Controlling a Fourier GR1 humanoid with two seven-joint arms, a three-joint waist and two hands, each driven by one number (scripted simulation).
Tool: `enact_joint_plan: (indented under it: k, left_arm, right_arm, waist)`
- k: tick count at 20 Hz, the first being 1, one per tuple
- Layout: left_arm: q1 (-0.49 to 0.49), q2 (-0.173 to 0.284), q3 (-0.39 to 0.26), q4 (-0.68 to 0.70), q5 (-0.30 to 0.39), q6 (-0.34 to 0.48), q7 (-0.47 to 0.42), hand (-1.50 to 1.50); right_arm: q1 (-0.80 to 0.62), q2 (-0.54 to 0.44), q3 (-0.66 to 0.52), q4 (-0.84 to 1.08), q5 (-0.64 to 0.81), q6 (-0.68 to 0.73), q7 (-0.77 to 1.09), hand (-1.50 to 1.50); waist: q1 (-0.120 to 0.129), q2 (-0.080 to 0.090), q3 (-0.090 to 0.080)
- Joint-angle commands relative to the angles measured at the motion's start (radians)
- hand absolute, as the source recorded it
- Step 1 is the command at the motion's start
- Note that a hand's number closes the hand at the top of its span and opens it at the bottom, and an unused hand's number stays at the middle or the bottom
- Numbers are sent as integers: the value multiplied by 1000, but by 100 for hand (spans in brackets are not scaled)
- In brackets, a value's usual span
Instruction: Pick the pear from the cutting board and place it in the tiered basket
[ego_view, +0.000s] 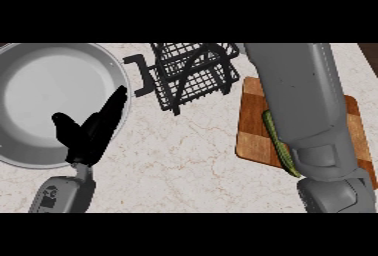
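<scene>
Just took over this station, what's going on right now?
The right forearm reaches far over the cutting board, hiding most of it; its hand is out of view. A thin green edge peeks from under the arm, too little to identify. The left hand rests open, fingers up, over the rim of the grey pan. The tiered basket stands behind.

Black wire basket (193, 75), wooden cutting board (256, 135), marbled counter (184, 165).
</scene>
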Motion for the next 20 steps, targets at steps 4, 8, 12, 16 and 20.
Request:
enact_joint_plan:
  k: [4, 8, 12, 16, 20]
  left_arm:
    - [-78, -6, 13, 90, 0, -14, 14, 0]
    - [-7, -24, -20, 67, -8, -29, -29, 0]
    - [-42, -21, -27, 47, -14, -26, 18, 0]
    - [-53, -35, -28, 60, -15, -24, 13, 0]
    - [-64, -35, -16, 109, -20, -29, -16, 0]
  right_arm:
    - [-105, 26, -5, 311, -35, -198, -78, 150]
    - [-63, 26, -89, 352, -243, -284, -172, 150]
    - [-127, 27, -41, 474, -380, -311, -265, -150]
    - [-133, 27, 7, 559, -451, -345, -432, -150]
    - [-190, 27, 11, 595, -514, -462, -497, -150]
  waist:
    - [8, 12, -5]
    - [38, 18, -5]
    - [49, 13, -4]
    - [61, 17, -5]
    - [55, 17, -6]
